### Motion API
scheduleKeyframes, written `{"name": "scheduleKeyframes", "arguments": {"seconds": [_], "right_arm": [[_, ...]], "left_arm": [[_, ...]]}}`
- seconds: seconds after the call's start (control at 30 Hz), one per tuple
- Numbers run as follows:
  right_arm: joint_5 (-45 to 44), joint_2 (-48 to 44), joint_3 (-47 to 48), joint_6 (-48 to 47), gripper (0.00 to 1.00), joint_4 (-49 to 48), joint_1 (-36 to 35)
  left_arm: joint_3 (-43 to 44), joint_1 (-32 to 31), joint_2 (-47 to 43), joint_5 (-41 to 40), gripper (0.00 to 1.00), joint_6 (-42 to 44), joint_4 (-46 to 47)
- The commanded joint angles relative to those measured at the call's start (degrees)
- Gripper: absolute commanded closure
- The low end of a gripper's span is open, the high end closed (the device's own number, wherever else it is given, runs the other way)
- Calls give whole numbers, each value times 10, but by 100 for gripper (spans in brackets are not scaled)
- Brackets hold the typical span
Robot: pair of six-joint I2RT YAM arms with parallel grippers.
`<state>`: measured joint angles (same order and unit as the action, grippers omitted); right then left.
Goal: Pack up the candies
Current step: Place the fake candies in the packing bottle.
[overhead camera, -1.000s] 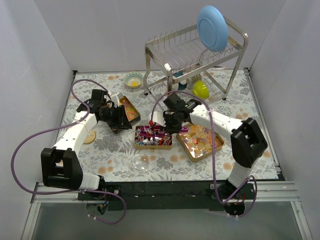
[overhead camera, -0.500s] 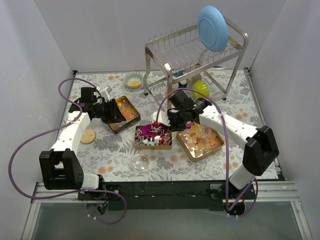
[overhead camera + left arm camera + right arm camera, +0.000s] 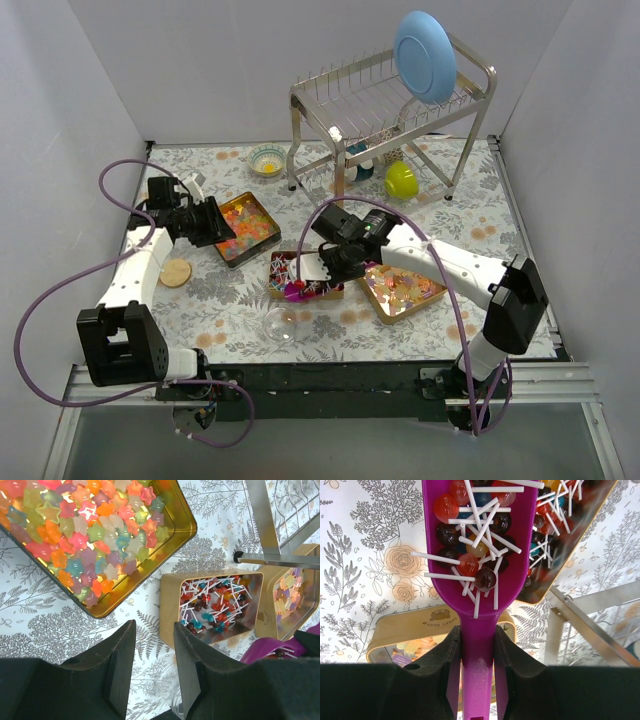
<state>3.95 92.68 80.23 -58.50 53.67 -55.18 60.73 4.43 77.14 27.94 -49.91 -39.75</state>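
Purple scoop (image 3: 447, 594) is clamped by its handle in my right pincer (image 3: 477, 635), jaws tight on both sides of it. The bowl is heaped with lollipops (image 3: 470, 564), round heads and white sticks, some sticks poking over the rim. It hangs at the near-left corner of the lollipop tin (image 3: 275, 262): far end over the tin's edge, the rest over floral cloth (image 3: 380, 555).

My left pincer (image 3: 154, 630) is left of and beyond the lollipop tin, jaws a narrow gap apart, nothing between them. Bare cloth lies under it, between that tin and the star-gummy tin (image 3: 185, 525).

Task things:
- More lollipops (image 3: 215, 605) lie loose in the lollipop tin.
- Star gummies (image 3: 85, 535) fill the tin to its far left, set at an angle, its near corner close to the lollipop tin but apart.
- A third tin (image 3: 405, 300) of yellow-orange pieces sits just beside the lollipop tin on its right; can't tell if the rims touch.

Edges and room:
- Dish rack leg (image 3: 260, 515) and its foot bar (image 3: 275, 559) stand just beyond the lollipop tin's far edge.
- Glass bowl (image 3: 280, 323) sits just near of the tin's left corner.
- Cork coaster (image 3: 176, 273) lies well to its left.
- Cloth shows between bowl and coaster.
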Motion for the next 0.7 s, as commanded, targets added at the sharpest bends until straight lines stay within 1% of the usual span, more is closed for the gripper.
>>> {"name": "scheduleKeyframes", "arguments": {"seconds": [0.0, 0.17, 0.33, 0.67], "right_arm": [[-53, 22, 45, -23, 99, 31, -34], [-90, 67, 94, -15, 99, 85, -64], [-124, 80, 106, -43, 99, 93, -81], [-172, 100, 138, -65, 99, 122, -121]], "left_arm": [[-13, 15, -31, -13, 64, -11, 15], [-20, 30, -34, 7, 63, -39, 33], [-20, 44, -34, 10, 63, -44, 36], [-34, 55, -41, 25, 63, -63, 52]]}}
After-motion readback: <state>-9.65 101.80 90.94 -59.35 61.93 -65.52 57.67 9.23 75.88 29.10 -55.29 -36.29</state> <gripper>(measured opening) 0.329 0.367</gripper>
